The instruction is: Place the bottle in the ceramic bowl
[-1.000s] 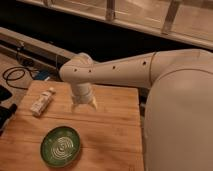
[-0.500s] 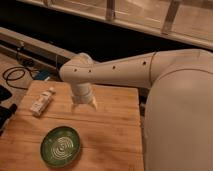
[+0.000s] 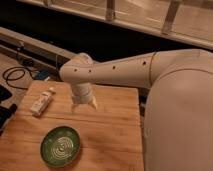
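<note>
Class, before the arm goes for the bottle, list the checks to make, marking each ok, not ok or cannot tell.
1. Bottle lies free on the wooden table: ok.
2. Gripper open and empty, near the table's middle: ok.
3. Gripper lined up over bottle: not ok, the bottle lies apart from it.
4. Ceramic bowl upright and empty: ok.
5. Bottle in bowl: not ok.

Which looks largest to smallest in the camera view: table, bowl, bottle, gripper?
1. table
2. bowl
3. bottle and gripper, unranked: they look about alike, and the gripper, hanging above the table just right of the bottle, may sit nearer the camera.
</note>
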Controlling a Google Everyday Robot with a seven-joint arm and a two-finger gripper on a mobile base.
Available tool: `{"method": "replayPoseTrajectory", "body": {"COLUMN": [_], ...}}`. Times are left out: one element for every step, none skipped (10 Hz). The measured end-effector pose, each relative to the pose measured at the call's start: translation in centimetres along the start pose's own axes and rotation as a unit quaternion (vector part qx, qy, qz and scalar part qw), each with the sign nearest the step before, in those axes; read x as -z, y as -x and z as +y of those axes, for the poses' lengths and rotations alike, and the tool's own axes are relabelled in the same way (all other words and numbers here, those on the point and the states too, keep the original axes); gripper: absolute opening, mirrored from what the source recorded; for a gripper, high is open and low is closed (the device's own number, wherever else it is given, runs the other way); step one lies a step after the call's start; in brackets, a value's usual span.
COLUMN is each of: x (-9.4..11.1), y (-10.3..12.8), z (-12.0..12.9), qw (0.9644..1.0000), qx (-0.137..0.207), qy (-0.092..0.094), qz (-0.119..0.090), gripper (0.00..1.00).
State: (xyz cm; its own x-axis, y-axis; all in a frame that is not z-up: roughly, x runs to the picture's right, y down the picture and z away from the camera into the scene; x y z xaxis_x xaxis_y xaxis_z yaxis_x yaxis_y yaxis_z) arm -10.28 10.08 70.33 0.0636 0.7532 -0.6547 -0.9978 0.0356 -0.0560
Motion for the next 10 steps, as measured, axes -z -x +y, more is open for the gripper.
{"method": "replayPoseTrajectory", "body": {"x": [0.0,0.0,0.3,0.7,1.2,1.9,2.4,3.0,3.7,3.9], "y": [0.0,0.1,0.7,1.5,3.0,4.7,6.0,7.4,8.7,9.4], "z": [0.0,0.0,0.1,0.3,0.9,2.6,3.7,5.5,8.3,9.8], "qw": [1.0,1.0,0.9999,0.9997,0.999,0.9976,0.9962,0.9939,0.99,0.9875], "qx": [0.0,0.0,0.005,0.01,0.021,0.039,0.053,0.073,0.1,0.114], "qy": [0.0,0.0,0.005,0.009,0.013,0.024,0.03,0.039,0.054,0.064], "qz": [0.0,-0.001,-0.012,-0.021,-0.037,-0.051,-0.061,-0.073,-0.084,-0.088], "gripper": [0.65,0.65,0.65,0.65,0.65,0.65,0.65,0.65,0.65,0.65]}}
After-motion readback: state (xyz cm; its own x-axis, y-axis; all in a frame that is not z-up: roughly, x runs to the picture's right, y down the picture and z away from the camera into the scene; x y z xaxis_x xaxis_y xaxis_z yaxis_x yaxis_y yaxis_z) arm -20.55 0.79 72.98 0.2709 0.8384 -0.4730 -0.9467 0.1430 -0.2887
